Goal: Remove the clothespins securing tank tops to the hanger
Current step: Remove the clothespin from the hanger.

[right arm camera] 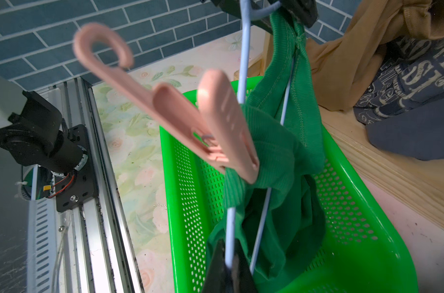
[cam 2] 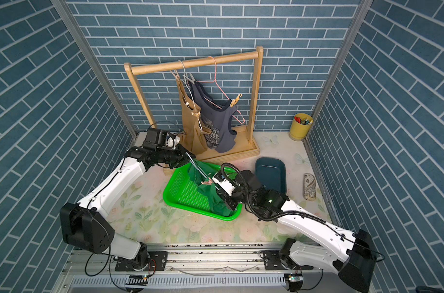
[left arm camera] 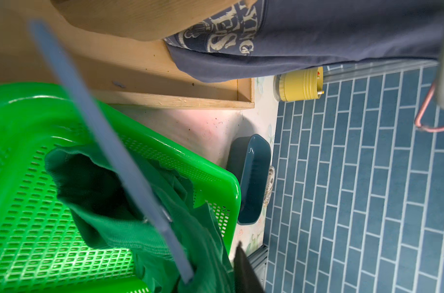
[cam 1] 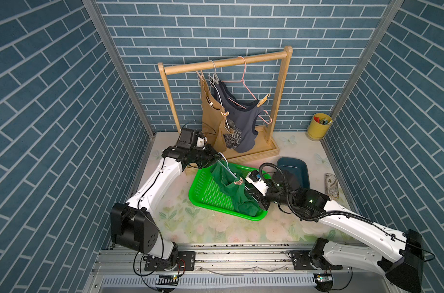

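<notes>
A green tank top (cam 1: 237, 196) hangs from a pale blue wire hanger (right arm camera: 244, 63) over the green basket (cam 1: 208, 195). A pink clothespin (right arm camera: 215, 126) pins the top to the hanger wire; in a top view this clothespin (cam 1: 238, 181) sits mid-hanger. My left gripper (cam 1: 217, 159) is closing on the hanger's hook end. My right gripper (right arm camera: 229, 263) is shut on the wire's other end. The tan tank top (cam 1: 210, 111) and grey-blue printed tank top (cam 1: 243, 121) hang on the wooden rack (cam 1: 226, 63), with a tan clothespin (cam 1: 264, 99) and another (cam 1: 225, 114) on them.
A dark blue tray (cam 1: 293, 170) lies right of the basket, beside my right arm. A yellow cup (cam 1: 319, 126) stands in the back right corner. A patterned case (cam 1: 331, 186) lies along the right wall. The rack's base (cam 1: 261, 152) is just behind the basket.
</notes>
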`<state>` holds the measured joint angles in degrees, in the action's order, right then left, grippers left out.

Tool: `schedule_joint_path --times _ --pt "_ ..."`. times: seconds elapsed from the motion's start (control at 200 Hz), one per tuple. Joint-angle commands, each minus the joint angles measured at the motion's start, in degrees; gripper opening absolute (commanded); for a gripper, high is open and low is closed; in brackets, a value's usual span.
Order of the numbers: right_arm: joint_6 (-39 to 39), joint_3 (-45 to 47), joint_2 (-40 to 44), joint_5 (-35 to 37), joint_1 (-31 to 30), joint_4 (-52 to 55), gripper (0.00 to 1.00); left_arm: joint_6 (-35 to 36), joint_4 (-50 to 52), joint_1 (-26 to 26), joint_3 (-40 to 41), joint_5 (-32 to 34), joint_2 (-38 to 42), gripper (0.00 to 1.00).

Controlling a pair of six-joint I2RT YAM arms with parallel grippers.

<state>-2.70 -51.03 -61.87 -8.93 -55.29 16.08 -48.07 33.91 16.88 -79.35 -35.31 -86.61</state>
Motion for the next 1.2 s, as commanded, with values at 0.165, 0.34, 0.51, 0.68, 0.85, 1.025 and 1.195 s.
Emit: schedule_joint_path --times 0.165,0.34,0.51,0.68,0.85,1.025,1.195 --pt "-5.1 0.7 1.2 5.9 -1.1 -4.3 0.00 1.0 2.9 -0.5 -3.7 1.4 0.0 0.00" --pt "-4.6 1.1 1.8 7.4 -1.8 -4.0 0.54 -1.8 3.3 -1.7 -2.9 3.4 1.3 0.00" --pt "-4.8 -0.8 2.6 10.4 -4.4 -1.0 0.76 -3.6 6.5 -2.5 -3.1 10.0 3.8 0.00" --pt "-6.9 -4.5 -1.4 16.4 -9.0 0.5 0.78 -7.0 6.7 -2.6 -1.8 15.6 6.4 0.00" --pt "-8.3 -6.2 -7.1 18.8 -10.6 -5.2 0.68 -8.8 5.4 -2.6 -0.5 15.8 6.9 0.00" --pt "-10.2 -7.3 -11.6 20.5 -11.2 -12.4 0.68 -9.3 4.9 -2.7 0.0 14.6 6.7 0.00" --pt "-11.4 -8.1 -14.9 21.8 -11.7 -17.7 0.69 -12.7 1.4 -2.7 2.6 14.1 8.2 0.00"
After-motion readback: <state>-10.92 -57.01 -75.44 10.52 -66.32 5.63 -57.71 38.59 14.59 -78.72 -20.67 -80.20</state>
